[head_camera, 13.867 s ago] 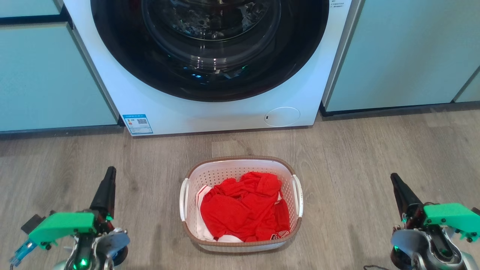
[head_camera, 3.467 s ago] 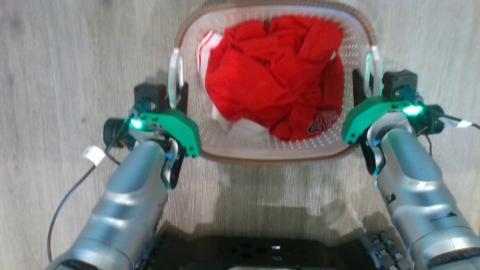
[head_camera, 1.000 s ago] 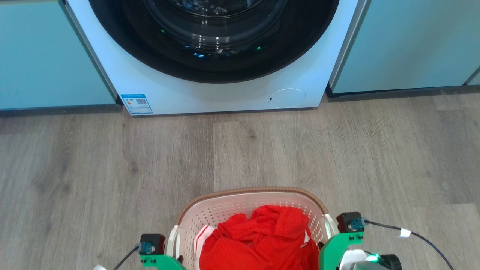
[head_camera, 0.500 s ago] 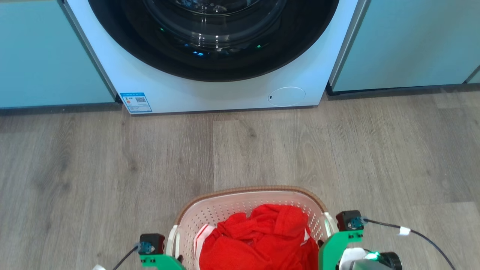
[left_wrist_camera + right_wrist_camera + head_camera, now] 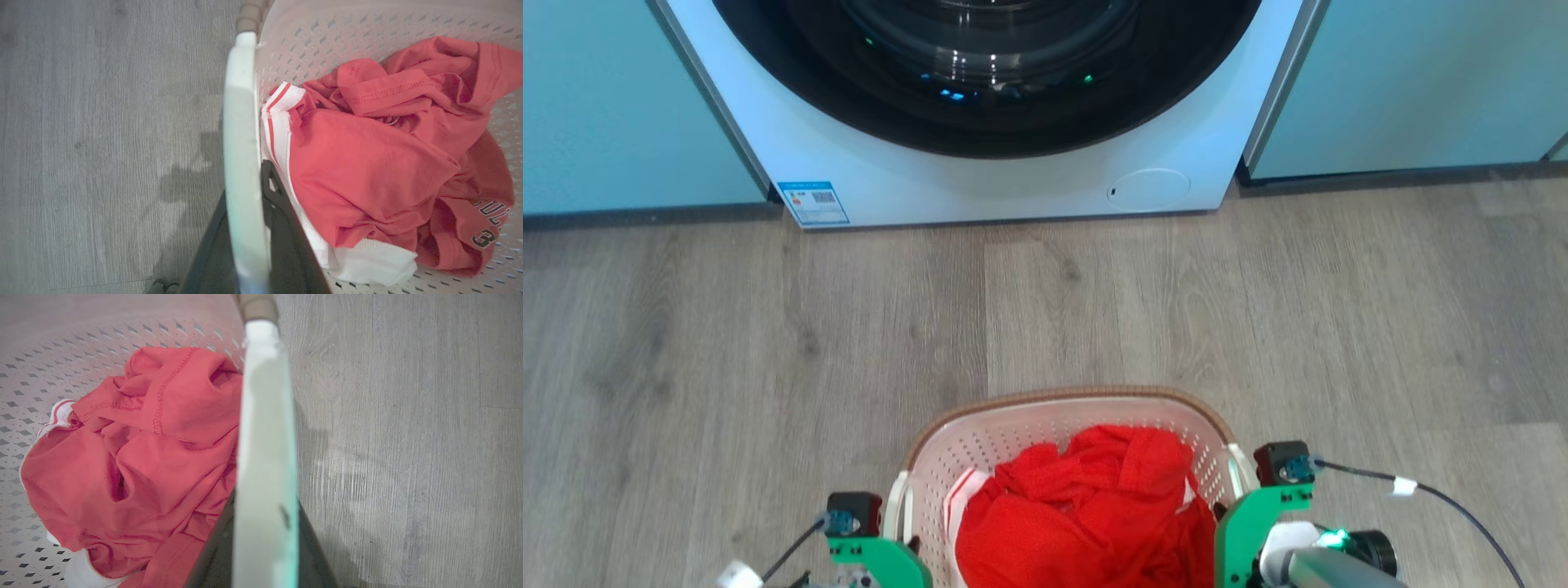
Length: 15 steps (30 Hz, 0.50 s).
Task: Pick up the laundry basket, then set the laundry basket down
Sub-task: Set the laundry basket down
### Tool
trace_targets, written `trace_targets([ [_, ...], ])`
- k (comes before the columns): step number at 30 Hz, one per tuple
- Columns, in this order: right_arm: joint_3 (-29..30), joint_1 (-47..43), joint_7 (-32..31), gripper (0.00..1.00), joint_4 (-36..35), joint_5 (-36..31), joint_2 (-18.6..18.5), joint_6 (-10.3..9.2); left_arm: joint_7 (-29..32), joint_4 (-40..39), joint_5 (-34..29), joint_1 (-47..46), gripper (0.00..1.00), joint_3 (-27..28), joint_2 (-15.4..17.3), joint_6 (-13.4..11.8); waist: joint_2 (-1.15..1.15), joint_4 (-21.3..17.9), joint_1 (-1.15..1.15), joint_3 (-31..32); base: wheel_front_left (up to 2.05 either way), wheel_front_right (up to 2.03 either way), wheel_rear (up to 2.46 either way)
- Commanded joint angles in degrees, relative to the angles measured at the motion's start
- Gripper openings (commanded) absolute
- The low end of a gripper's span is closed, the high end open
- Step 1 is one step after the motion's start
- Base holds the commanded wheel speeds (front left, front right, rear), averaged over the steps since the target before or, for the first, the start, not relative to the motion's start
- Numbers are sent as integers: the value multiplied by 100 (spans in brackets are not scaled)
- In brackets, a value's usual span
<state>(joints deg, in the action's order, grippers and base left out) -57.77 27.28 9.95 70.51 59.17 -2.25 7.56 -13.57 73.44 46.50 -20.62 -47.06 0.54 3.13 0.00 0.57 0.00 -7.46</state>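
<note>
Laundry basket (image 5: 1063, 398), small, white perforated plastic, brown woven-look rim, is held close before the robot over grey plank floor (image 5: 768, 327), left gripper (image 5: 245, 200) and right gripper (image 5: 265, 526) each clamped on a white side handle (image 5: 241, 122): judged light, stiff, rightly gripped there.

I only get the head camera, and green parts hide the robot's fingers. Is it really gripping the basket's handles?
Observer: On the left, yes. The left wrist view shows the left gripper closed on the white left handle of the laundry basket, one dark finger on each side.
Operator: And the right?
Observer: Same in the right wrist view: the right gripper pinches the right handle.
Operator: Anything on that red cloth?
Observer: The left wrist view shows dark lettering on the red shirt, including a 3.
</note>
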Motion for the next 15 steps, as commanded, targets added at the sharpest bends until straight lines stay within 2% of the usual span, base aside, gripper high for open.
trace_targets([
  [1, -117, 119, 87, 0, 16, 10, -63, -8, -119, 51, 35, -292, 0, 128, 239, -82, 0, -4, 0, -61, 0, 0, 0],
  [8, -166, 485, 183, 0, 76, 48, -63, -8, -133, 4, 47, -651, 0, 146, 236, -176, 0, 13, 0, -505, 0, 0, 0],
  [15, -150, 1198, 323, 0, 143, 18, -63, -8, -140, -250, 19, -1297, 0, 281, 235, -327, 0, 42, 0, -1300, 0, 0, 0],
])
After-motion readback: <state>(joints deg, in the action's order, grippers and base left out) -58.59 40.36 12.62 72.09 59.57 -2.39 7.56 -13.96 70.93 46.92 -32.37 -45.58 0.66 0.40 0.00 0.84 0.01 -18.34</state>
